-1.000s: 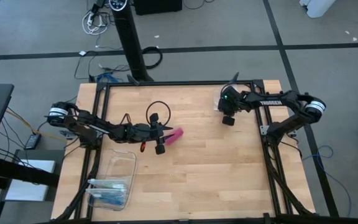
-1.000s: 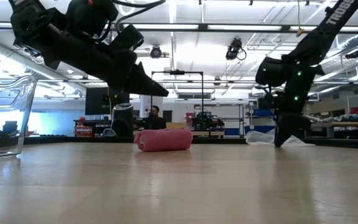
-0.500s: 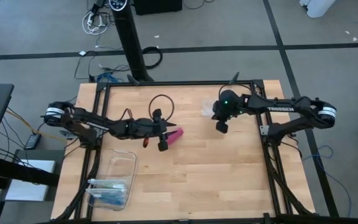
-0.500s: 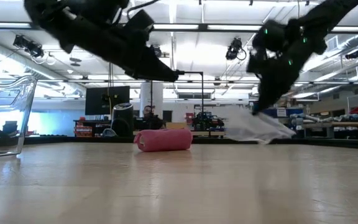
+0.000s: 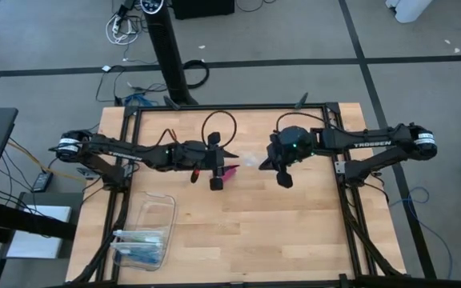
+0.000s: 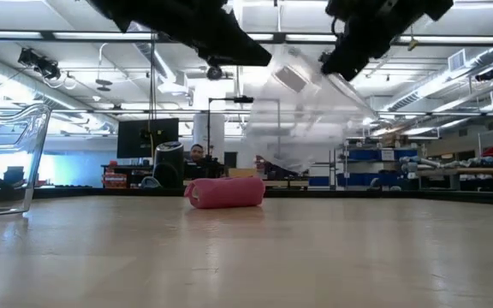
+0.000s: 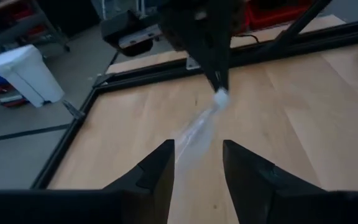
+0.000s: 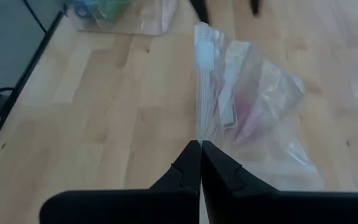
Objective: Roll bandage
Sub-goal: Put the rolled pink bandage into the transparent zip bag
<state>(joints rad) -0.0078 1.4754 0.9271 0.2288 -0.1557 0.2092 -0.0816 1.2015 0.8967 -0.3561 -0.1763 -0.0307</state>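
High view: the bandage lies on the worktop near its middle, already a small pink roll, so the rolling itself looks done. What seems left is bagging it. The left hand sits just left of the roll, fingers spread, holding nothing. The right hand reaches in from the right, carrying a clear bag that hangs between the two hands. A clear box stands at the near left.

Low view: roll rests flat on the worktop, untouched. The bag swings well above it, gripped at its top corner; both arms hang overhead.

Left wrist view: left fingers stand apart, pointed toward the far right hand, which pinches the bag by its corner.

Right wrist view: right fingers pressed together on the bag's edge; the bag hangs slack and crumpled, with pink showing through it.
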